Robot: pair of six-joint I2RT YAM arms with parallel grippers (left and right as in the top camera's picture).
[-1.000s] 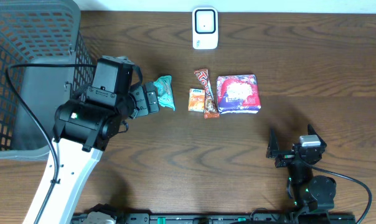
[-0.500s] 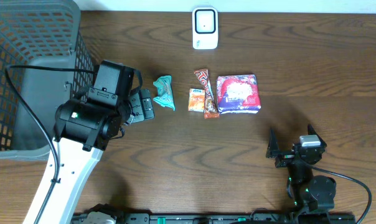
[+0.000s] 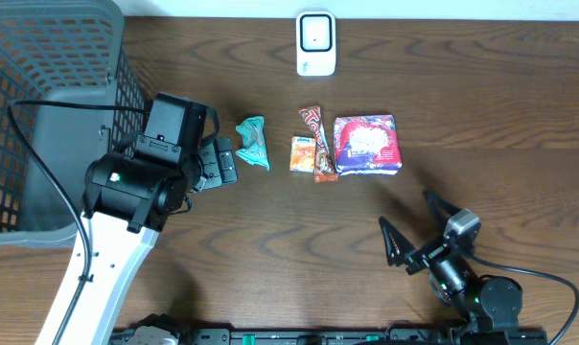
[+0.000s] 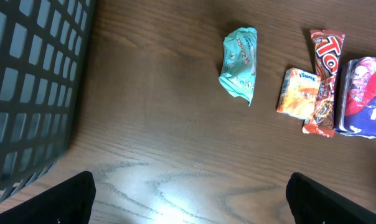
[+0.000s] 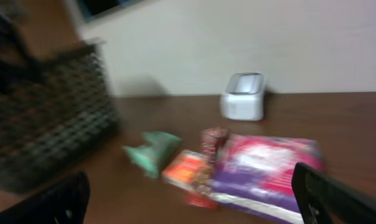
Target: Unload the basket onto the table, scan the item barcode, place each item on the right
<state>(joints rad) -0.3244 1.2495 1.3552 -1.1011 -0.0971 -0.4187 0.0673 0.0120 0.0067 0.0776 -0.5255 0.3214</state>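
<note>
- Dark wood table [image 3: 270, 249], pale wall along its far edge. A white scanner [image 3: 315, 43] stands at mid far edge, facing the room.
- Items lie in a row near the table's centre, in front of the scanner: teal packet [image 3: 254, 142], orange tissue pack [image 3: 302, 153], candy bar [image 3: 313, 134], purple package [image 3: 367, 145].
- Left gripper [image 3: 222, 161] has its jaws spread wide and empty. It hovers well above the table on the basket side of the teal packet, not touching it.
- Right gripper [image 3: 406, 213] is also wide open and empty, near the front edge and well apart from the row.
- Step, as I judge it: the approach. Nothing is lifted yet, and the purple package is the likely first pick.
- Next move: reach the right gripper over to the purple package, straddle it, close, lift, and turn its barcode toward the scanner. No barcode shows in any view.
- Surroundings: a grey mesh basket [image 3: 40, 96] fills the far left corner, close by the left arm.
- The tissue pack, bar and purple package touch one another. The teal packet lies apart, so access is free.
</note>
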